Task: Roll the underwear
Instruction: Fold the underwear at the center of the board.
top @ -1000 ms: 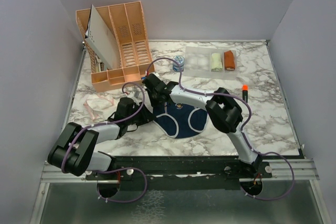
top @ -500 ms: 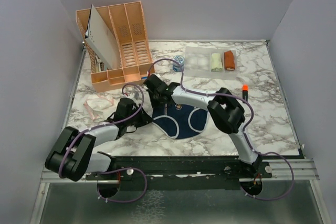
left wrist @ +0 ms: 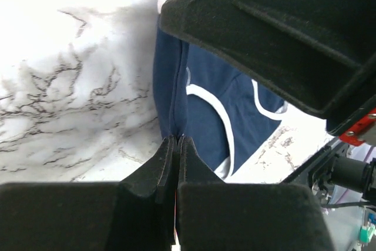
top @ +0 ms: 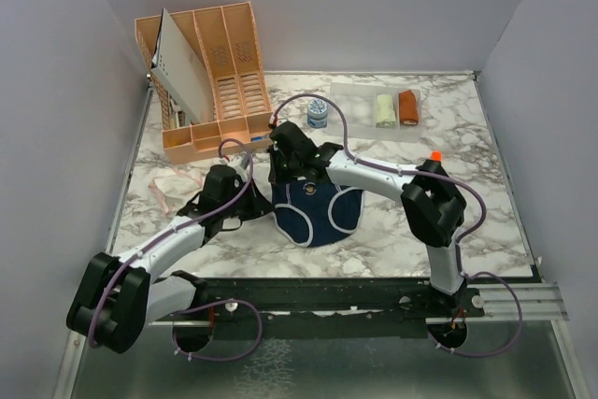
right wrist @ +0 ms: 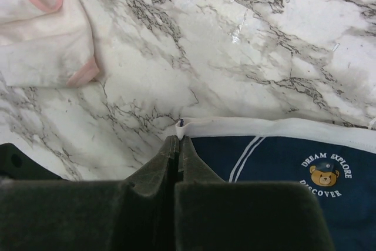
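The navy blue underwear (top: 316, 212) with white trim lies at the middle of the marble table (top: 467, 212). My left gripper (top: 265, 208) is shut on its left side edge; in the left wrist view the navy cloth (left wrist: 202, 104) runs straight into the closed fingertips (left wrist: 176, 140). My right gripper (top: 282, 180) is shut on the left corner of the white waistband (right wrist: 276, 127), pinched at the tips (right wrist: 178, 138). The whitish-pink underwear (top: 173, 184) lies crumpled at the table's left, apart from both grippers, and shows in the right wrist view (right wrist: 41, 27).
An orange file organiser (top: 210, 72) stands at the back left. A small blue tub (top: 318, 116) sits behind the right gripper. A clear tray (top: 355, 105) at the back holds a cream roll (top: 384, 110) and a rust-orange roll (top: 408, 106). An orange-tipped marker (top: 434, 160) stands at right.
Both grippers closed on the navy underwear's left side. The right arm's elbow swung right and its wrist moved back, and the cloth has drawn up into a narrower shape.
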Robot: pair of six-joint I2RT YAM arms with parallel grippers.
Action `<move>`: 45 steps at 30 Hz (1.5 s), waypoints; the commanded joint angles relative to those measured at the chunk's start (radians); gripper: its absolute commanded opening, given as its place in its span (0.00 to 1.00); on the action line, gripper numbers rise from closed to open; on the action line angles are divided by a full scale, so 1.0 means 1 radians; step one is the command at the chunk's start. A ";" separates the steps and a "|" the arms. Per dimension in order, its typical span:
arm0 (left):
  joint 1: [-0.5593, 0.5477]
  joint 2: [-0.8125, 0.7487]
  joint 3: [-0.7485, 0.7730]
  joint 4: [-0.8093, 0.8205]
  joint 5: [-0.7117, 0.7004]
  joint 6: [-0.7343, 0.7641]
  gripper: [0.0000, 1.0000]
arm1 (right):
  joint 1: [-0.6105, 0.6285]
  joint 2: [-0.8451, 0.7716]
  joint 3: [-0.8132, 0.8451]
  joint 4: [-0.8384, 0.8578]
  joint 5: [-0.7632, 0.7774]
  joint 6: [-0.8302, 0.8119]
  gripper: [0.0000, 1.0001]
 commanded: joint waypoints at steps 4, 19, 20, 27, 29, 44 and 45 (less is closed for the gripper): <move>-0.123 0.046 0.129 -0.026 0.015 -0.028 0.00 | -0.082 -0.119 -0.147 0.134 -0.152 0.035 0.00; -0.361 0.348 0.384 0.133 -0.066 -0.150 0.00 | -0.292 -0.261 -0.393 0.218 -0.326 0.000 0.01; -0.374 0.374 0.409 0.134 -0.069 -0.151 0.00 | -0.304 -0.269 -0.406 0.219 -0.327 -0.005 0.00; -0.428 0.526 0.507 0.189 -0.065 -0.186 0.00 | -0.397 -0.304 -0.479 0.233 -0.360 -0.056 0.01; -0.439 0.564 0.539 0.186 -0.064 -0.187 0.00 | -0.423 -0.309 -0.493 0.235 -0.370 -0.066 0.01; -0.472 0.718 0.640 0.195 -0.084 -0.197 0.00 | -0.518 -0.280 -0.551 0.310 -0.358 -0.082 0.01; -0.474 0.726 0.647 0.198 -0.084 -0.199 0.00 | -0.521 -0.277 -0.553 0.313 -0.356 -0.082 0.01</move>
